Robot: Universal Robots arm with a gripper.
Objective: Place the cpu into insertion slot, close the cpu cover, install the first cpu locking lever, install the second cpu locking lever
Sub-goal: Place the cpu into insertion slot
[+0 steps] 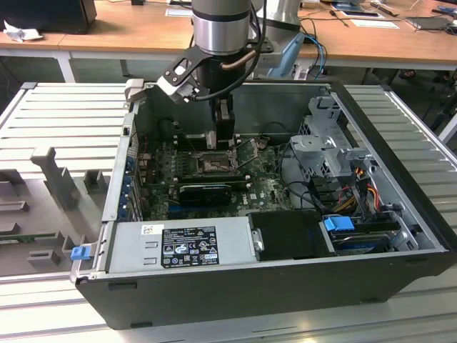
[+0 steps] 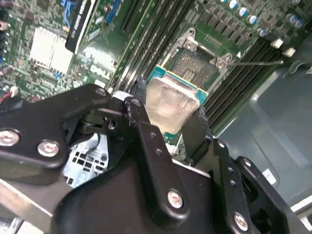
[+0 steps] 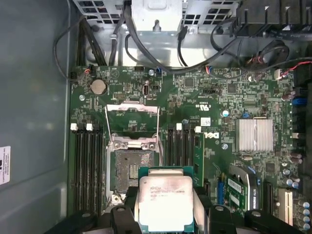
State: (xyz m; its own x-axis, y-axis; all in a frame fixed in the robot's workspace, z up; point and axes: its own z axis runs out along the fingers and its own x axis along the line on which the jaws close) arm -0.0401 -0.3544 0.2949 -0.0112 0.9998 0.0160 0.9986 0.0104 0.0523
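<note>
Currently the fingers (image 2: 146, 141) clench the cpu (image 3: 165, 200) by its edges; it hangs near the insertion slot (image 3: 130, 170), not seated. Beside it the cpu cover (image 3: 131, 117) stands open.

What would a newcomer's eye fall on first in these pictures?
The claw holds the square cpu close to the empty insertion slot in the first wrist view. The cpu cover stands open beside it. In the exterior view, the arm reaches down into an open computer case.
</note>
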